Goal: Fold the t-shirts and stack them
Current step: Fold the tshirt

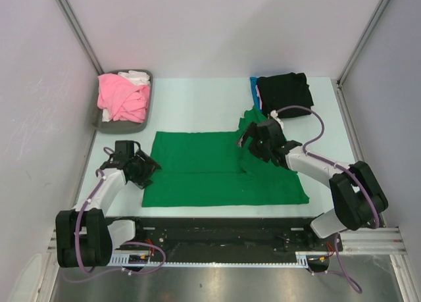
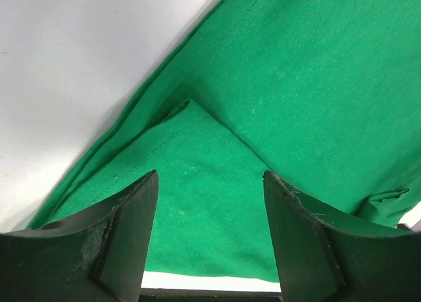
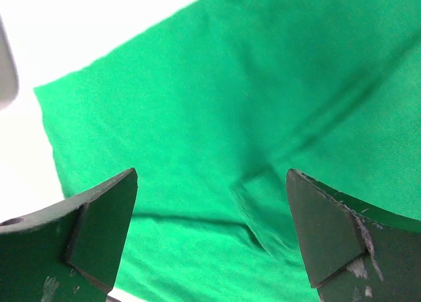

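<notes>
Green tee (image 1: pixel 217 169) lies flat mid-frame on the tabletop (image 1: pixel 197 111), so each side is within reach for folding; your left end effector (image 1: pixel 146 172) gapes at its left edge, your right end effector (image 1: pixel 252 143), also spread, hovers over a bunched fold. The folded black tee (image 1: pixel 284 90) at upper right likely starts the stack.

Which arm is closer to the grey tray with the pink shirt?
Left. The left gripper hangs just in front of the tray, by the green t-shirt's left edge; the right gripper is much farther right, over that shirt.
</notes>
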`<state>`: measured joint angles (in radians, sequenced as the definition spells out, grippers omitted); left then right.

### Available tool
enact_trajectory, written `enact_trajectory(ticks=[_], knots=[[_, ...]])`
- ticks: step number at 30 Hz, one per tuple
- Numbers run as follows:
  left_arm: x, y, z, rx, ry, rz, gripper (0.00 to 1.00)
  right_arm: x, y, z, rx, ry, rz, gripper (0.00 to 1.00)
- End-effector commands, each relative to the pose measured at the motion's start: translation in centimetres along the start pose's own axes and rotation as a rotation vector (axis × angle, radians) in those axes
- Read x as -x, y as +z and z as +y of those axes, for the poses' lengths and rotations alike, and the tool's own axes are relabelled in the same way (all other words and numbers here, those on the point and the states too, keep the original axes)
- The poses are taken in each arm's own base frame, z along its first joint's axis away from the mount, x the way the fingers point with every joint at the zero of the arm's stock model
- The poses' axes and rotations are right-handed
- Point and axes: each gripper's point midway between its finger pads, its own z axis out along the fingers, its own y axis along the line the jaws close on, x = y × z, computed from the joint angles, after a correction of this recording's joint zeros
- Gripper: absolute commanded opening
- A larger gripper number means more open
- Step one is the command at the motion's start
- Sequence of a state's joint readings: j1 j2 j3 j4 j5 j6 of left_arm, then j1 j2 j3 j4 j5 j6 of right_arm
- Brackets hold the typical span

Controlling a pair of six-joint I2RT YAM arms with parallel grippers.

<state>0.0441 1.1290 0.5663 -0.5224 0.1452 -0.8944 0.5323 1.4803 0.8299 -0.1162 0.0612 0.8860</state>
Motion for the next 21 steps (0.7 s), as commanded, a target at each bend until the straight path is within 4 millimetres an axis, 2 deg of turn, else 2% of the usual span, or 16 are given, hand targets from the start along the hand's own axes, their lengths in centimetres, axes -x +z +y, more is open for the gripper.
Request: enact_trajectory(ticks=[1,2,3,5,7,9,10,11,13,14,15,17,18,19,20,21], knots=[[-0.1,0.5,0.0,-0.026,0.023,0.005,0.70,4.7,0.7,5.3,0.170,0.005,-0.123,1.00],[-0.2,0.6,0.0,-0.027,0.021,0.009,0.70,5.5,0.7,6.9,0.225,0.005,-0.134,1.00],[-0.3,0.6,0.2,-0.024,0.021,0.010,0.69,5.3,1.4,7.2,0.239,0.006,-0.115,1.00],[-0.4,0.8,0.3,-0.019,0.025,0.019,0.69,6.8,1.3,8.3,0.263,0.009,-0.144,1.00],[-0.5,0.8,0.2,-0.027,0.029,0.023,0.69,8.7,0.9,8.5,0.261,-0.020,-0.220,1.00],[-0.2,0.8,-0.3,-0.046,0.040,0.015,0.69,11.9,0.4,7.9,0.206,-0.071,-0.326,1.00],[0.0,0.8,-0.5,-0.049,0.048,0.011,0.69,12.8,0.7,7.4,0.169,-0.093,-0.343,1.00],[0.1,0.9,-0.6,-0.044,0.055,0.016,0.70,14.7,0.7,6.3,0.111,-0.095,-0.380,1.00],[1.2,0.7,-1.7,-0.049,0.088,-0.001,0.75,17.1,0.6,5.9,0.052,-0.145,-0.402,1.00],[1.4,1.0,-1.6,-0.025,0.090,0.012,0.77,16.9,1.6,3.9,-0.026,-0.163,-0.362,1.00],[2.3,0.6,-2.7,-0.041,0.115,-0.004,0.79,19.0,1.3,3.4,-0.048,-0.160,-0.388,1.00],[3.1,0.7,-3.5,-0.041,0.132,-0.007,0.79,19.3,2.7,1.7,-0.089,-0.200,-0.338,1.00],[4.1,0.3,-4.7,-0.062,0.155,-0.030,0.81,20.3,2.9,0.8,-0.108,-0.204,-0.335,1.00],[4.6,0.3,-5.0,-0.056,0.158,-0.040,0.83,21.3,3.0,1.2,-0.108,-0.240,-0.337,1.00],[5.2,0.3,-5.7,-0.051,0.157,-0.037,0.85,20.3,4.7,-0.3,-0.152,-0.260,-0.267,1.00],[5.4,0.4,-5.9,-0.045,0.161,-0.032,0.87,20.4,5.3,-0.7,-0.166,-0.274,-0.243,1.00]])
